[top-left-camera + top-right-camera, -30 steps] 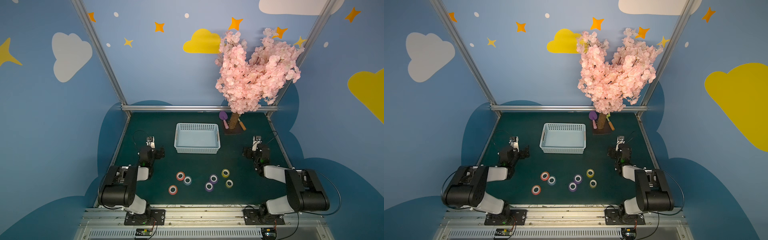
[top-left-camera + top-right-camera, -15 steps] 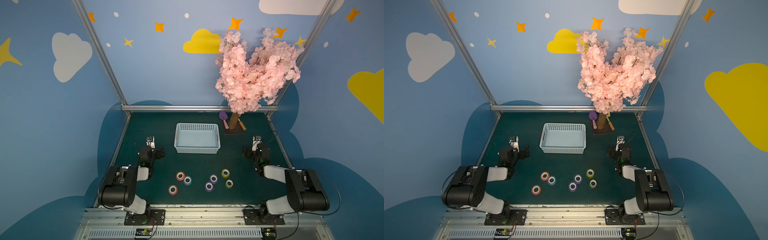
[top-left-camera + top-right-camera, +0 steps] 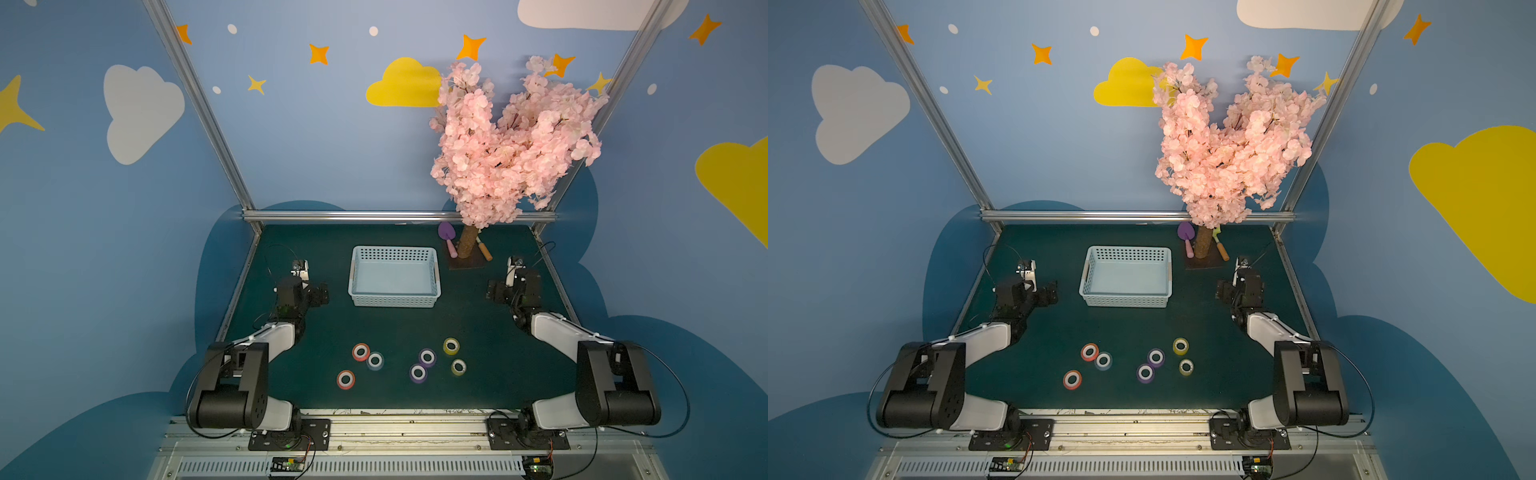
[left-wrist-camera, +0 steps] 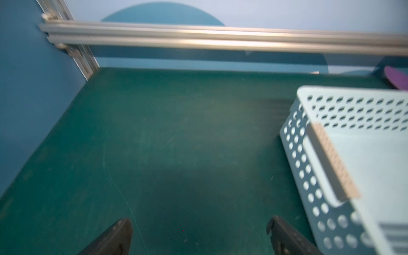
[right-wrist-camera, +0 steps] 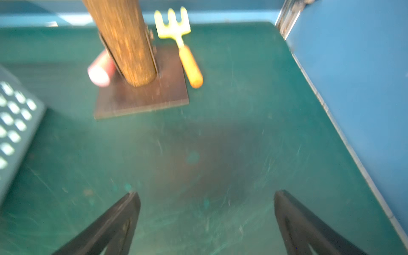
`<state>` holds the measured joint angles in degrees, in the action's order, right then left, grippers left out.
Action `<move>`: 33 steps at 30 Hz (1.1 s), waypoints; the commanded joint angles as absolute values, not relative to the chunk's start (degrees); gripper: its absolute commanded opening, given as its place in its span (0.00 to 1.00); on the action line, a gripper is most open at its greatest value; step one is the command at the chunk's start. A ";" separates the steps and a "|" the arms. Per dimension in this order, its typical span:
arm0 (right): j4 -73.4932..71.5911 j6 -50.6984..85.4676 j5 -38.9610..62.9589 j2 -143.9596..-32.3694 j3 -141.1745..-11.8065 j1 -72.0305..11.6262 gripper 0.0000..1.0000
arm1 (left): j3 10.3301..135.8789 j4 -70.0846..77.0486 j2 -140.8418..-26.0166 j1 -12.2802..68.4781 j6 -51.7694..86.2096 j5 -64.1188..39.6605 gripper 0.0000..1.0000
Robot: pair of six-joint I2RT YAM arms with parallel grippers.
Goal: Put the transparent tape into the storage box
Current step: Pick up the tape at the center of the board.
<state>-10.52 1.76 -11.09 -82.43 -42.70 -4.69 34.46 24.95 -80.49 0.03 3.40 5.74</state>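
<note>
Plainly, the transparent tape (image 3: 375, 360) is not in the storage box (image 3: 394, 300). The pale, clear-looking roll lies flat on the green mat (image 3: 374, 324), well apart from the box, on the side of the box nearest the robot's bases. It sits just beside a red roll (image 3: 360, 352), which lies a little closer to the box, and a second red roll (image 3: 345, 379) lies farther from the box. A purple roll (image 3: 427, 357), a second purple roll (image 3: 418, 373), a yellow roll (image 3: 451, 345) and a second yellow roll (image 3: 458, 367) lie in the same band of mat, toward the box's right end. The box is pale blue with perforated walls, and its floor shows bare in both top views.

The left gripper (image 4: 198, 221) sits low over the mat just beside the box's left wall, its two dark fingers spread wide with only mat between them. The right gripper (image 5: 206, 193) stands off the box's right side, near it but clear of it, likewise spread wide and holding nothing.

Beyond the box's far right corner a pink blossom tree (image 3: 511, 137) stands on a brown base plate (image 5: 141, 97). A purple toy shovel (image 3: 446, 232) lies on the box side of the trunk, and a yellow rake (image 5: 183, 50) with an orange handle lies on the other side.
</note>
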 commanded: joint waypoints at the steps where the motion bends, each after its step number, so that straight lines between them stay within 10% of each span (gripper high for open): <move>1: 13.48 3.84 -8.95 -80.62 -51.24 -4.50 0.98 | 38.45 8.87 -76.12 -0.02 9.57 7.07 1.00; 18: 37.72 17.31 16.95 -70.31 -54.88 -8.12 0.98 | 34.27 -11.05 -48.67 -0.24 31.22 8.13 1.00; 33: 40.15 20.46 25.58 -80.33 -62.91 -17.72 0.98 | 48.00 -23.86 -62.51 5.74 31.12 -12.91 1.00</move>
